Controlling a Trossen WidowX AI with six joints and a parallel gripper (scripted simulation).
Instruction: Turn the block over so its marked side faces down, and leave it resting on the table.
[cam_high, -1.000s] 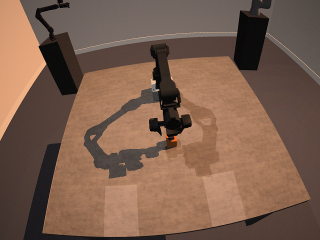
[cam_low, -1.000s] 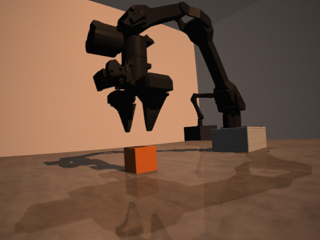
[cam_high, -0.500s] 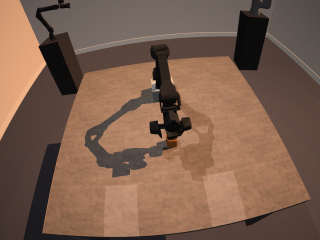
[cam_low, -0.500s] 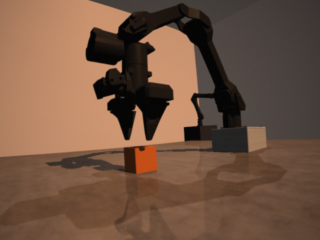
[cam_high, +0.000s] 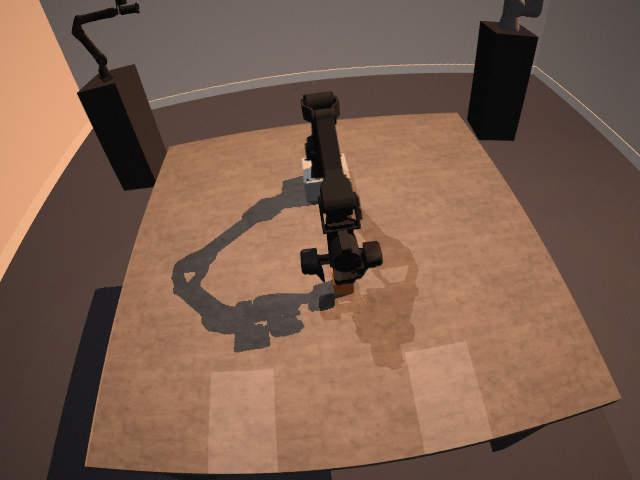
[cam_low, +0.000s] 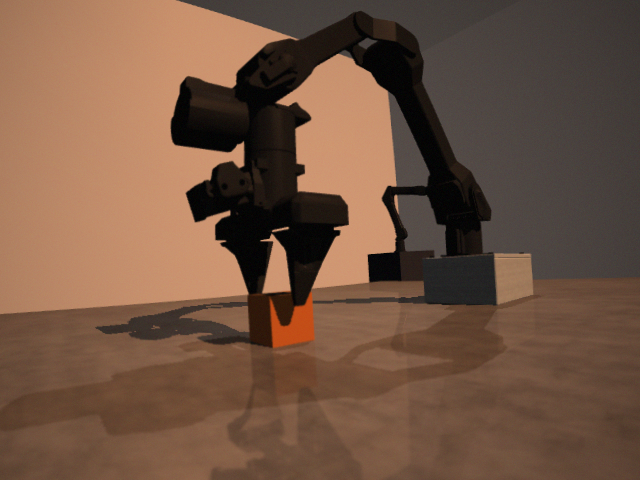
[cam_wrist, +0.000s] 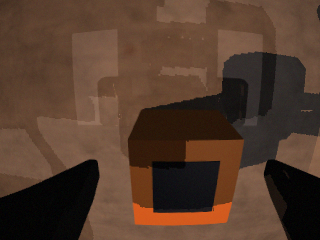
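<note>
Fingers (cam_low: 306, 268) spread wide, astride the orange block (cam_low: 281, 320), gripping nothing

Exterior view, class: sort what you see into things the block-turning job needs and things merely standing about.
Needed: small orange cube block with dark square mark; open black hand; brown table top.

Standing about: tall black pedestals; the arm's pale base box.
</note>
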